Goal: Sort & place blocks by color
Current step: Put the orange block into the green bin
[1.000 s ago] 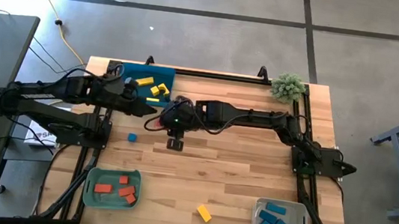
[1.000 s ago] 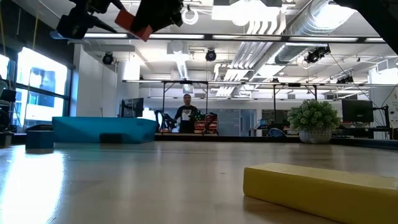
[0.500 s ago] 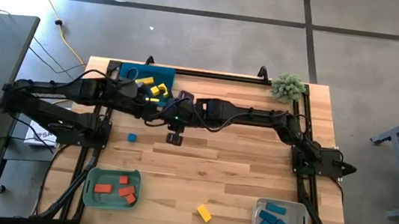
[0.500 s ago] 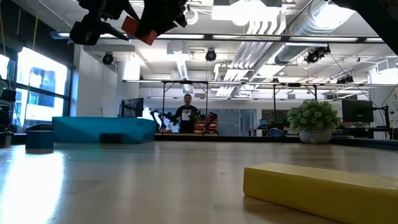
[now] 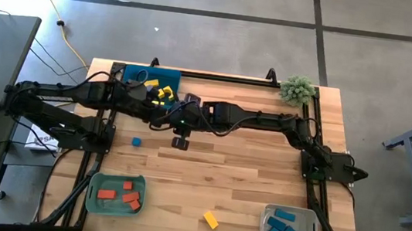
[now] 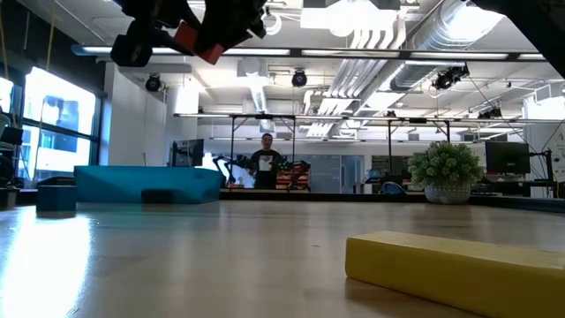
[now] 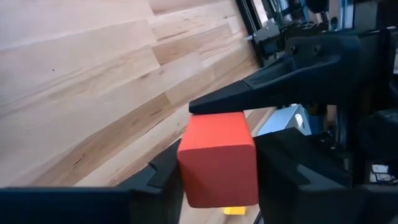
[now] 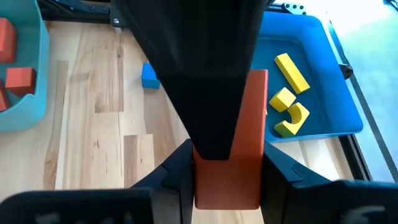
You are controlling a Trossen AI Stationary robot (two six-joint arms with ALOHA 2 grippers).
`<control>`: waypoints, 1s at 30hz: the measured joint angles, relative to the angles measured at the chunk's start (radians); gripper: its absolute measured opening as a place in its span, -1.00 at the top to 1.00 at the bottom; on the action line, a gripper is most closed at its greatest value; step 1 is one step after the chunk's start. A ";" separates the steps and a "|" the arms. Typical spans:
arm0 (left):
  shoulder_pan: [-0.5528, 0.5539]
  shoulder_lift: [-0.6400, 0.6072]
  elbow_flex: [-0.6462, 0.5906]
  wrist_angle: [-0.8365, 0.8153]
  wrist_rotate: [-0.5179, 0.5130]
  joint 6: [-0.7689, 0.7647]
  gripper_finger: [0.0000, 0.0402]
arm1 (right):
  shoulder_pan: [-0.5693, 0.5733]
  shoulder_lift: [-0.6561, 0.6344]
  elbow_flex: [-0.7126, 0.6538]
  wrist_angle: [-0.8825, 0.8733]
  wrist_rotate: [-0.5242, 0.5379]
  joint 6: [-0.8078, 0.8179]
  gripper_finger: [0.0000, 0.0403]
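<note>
from overhead the red block is totally hidden where the two arms cross, can't pick it out at all. right wrist cam: a dark finger covers part of the red block (image 8: 239, 155). low cam cuts the yellow bar (image 6: 459, 269) off at the edge, and the person (image 6: 266, 163) way back is too tiny to make out

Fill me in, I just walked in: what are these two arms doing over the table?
They are sorting blocks by colour and seem to be passing one between them. Above the table's middle, the right pincer holds a red-orange block, and the left pincer has its fingers on either side of that same block. Yellow pieces lie in the blue tray, red ones in the teal tray, blue ones in the grey tray. A yellow block and a small blue cube remain loose.
</note>
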 joint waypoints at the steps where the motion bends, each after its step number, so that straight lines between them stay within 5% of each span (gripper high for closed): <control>1: 0.000 0.000 0.000 0.000 0.000 0.000 0.37 | 0.000 0.000 0.000 -0.001 0.000 0.000 0.50; 16: -0.152 0.000 0.000 -0.091 -0.022 0.008 0.44 | 0.040 0.000 0.000 -0.102 -0.074 0.028 0.13; 30: -0.622 0.000 0.000 -0.191 -0.061 -0.292 0.44 | 0.072 0.000 0.000 -0.214 -0.114 0.135 0.11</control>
